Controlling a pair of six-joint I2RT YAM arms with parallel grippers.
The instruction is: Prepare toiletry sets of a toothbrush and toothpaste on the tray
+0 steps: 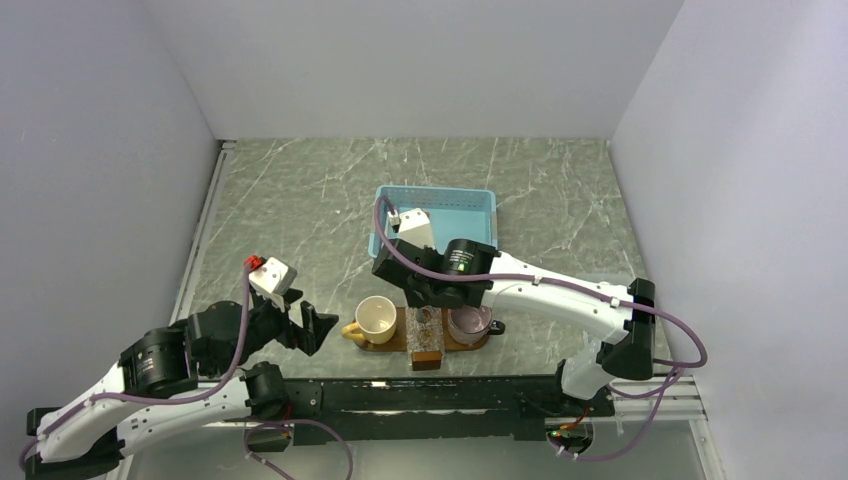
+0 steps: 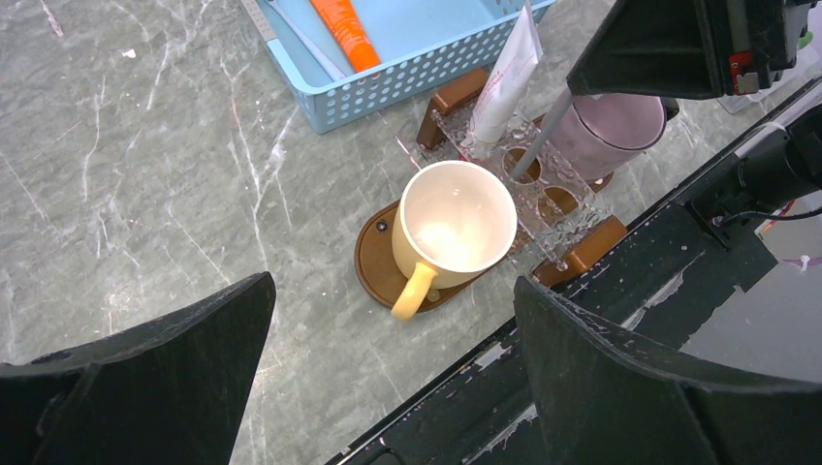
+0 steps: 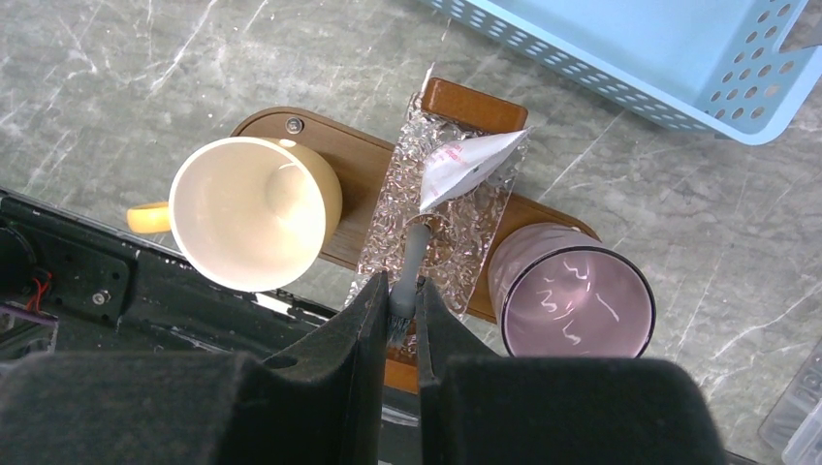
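The worktop (image 2: 145, 194) is grey veined marble; basket (image 2: 407, 82) light blue; tray (image 2: 373, 257) dark brown; mug (image 2: 456, 218) cream, yellow-handled; cup (image 2: 620, 126) translucent pink.

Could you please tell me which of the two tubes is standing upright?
The white tube, standing in the clear holder on the tray; the orange tube lies flat in the blue basket.

Locate the tray (image 1: 400, 342) at the near edge of the table (image 1: 300, 200). It carries a cream mug (image 1: 377, 318), a clear holder (image 1: 427, 337) and a pink cup (image 1: 468, 322). The blue basket (image 1: 437, 191) sits just behind. The right arm (image 1: 540, 287) reaches over the tray. Your left gripper (image 1: 305, 328) is spread wide, left of the mug.
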